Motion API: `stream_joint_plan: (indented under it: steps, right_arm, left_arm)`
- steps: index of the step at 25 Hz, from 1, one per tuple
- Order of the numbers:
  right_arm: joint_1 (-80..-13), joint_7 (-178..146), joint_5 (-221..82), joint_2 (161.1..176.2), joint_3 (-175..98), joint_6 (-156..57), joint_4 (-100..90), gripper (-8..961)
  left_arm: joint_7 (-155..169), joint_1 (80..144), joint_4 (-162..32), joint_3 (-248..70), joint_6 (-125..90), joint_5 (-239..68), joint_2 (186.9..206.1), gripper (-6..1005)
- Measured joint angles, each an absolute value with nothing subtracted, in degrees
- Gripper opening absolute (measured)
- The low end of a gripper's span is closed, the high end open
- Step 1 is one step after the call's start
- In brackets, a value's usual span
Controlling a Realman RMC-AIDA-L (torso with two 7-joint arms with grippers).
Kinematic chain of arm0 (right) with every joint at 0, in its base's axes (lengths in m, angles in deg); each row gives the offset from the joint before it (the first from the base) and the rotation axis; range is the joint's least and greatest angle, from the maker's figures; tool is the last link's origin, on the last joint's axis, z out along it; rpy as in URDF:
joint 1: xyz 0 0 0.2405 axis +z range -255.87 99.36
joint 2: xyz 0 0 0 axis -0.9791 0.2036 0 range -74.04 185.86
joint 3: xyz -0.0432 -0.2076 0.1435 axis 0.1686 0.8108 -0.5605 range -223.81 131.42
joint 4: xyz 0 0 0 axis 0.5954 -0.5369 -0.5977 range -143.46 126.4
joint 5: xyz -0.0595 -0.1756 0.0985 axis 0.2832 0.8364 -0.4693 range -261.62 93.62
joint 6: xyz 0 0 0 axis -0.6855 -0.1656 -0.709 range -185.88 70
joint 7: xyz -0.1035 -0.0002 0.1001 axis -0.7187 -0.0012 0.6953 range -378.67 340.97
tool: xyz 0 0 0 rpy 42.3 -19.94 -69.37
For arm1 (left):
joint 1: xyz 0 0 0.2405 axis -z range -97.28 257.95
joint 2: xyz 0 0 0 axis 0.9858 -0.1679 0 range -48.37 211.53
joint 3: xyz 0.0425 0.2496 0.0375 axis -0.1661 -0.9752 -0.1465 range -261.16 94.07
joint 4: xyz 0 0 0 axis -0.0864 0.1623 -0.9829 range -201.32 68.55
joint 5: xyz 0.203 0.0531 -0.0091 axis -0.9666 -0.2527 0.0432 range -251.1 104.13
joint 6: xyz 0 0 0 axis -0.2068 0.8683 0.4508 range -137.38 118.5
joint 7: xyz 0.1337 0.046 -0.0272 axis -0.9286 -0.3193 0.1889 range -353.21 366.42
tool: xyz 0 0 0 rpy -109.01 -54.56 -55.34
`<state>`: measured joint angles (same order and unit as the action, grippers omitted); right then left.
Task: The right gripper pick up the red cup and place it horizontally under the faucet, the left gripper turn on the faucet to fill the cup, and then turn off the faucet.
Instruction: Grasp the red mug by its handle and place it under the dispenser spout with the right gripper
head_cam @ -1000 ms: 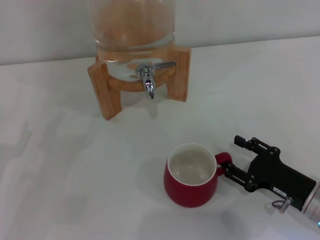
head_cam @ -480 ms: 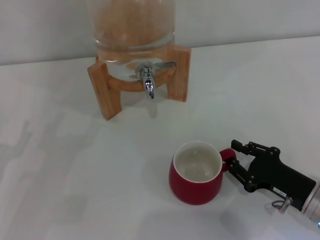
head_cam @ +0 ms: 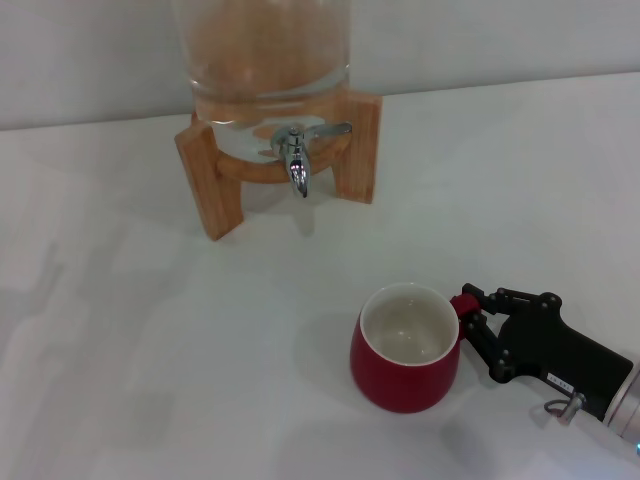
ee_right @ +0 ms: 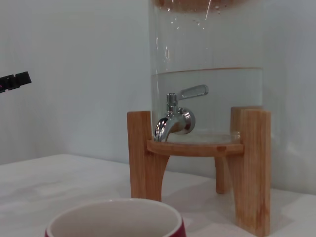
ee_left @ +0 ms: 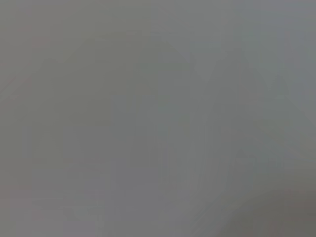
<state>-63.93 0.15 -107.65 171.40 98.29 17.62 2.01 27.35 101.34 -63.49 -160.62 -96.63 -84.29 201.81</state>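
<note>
The red cup (head_cam: 405,352), a squat dark-red mug with a cream inside, is at the front right of the white table, leaning slightly. My right gripper (head_cam: 469,312) reaches in from the lower right, its black fingers shut on the cup's small red handle. The cup's rim (ee_right: 116,220) fills the lower edge of the right wrist view. The chrome faucet (head_cam: 297,160) with its flat lever sticks out of the glass dispenser at the back, well away from the cup; the right wrist view has the faucet (ee_right: 174,120) straight ahead. My left gripper is out of view; the left wrist view is plain grey.
The glass dispenser (head_cam: 262,55) holds water and rests in a wooden stand (head_cam: 205,180) with legs either side of the spout. Bare white table (head_cam: 150,340) lies between the stand and the cup. A small black part (ee_right: 14,81) shows at one edge of the right wrist view.
The right gripper's fingers have closed around the cup's handle. The cup has shifted to the right and toward me, and now leans a little.
</note>
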Motion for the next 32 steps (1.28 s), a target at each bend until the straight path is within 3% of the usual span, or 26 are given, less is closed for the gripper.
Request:
stream_joint_plan:
  steps: [32]
  right_arm:
    - [-61.51,0.68,-107.29,171.49,98.56,17.02,2.62,138]
  left_arm:
    - [27.35,101.34,-63.13,-160.94,-96.63,-84.29,201.81,880]
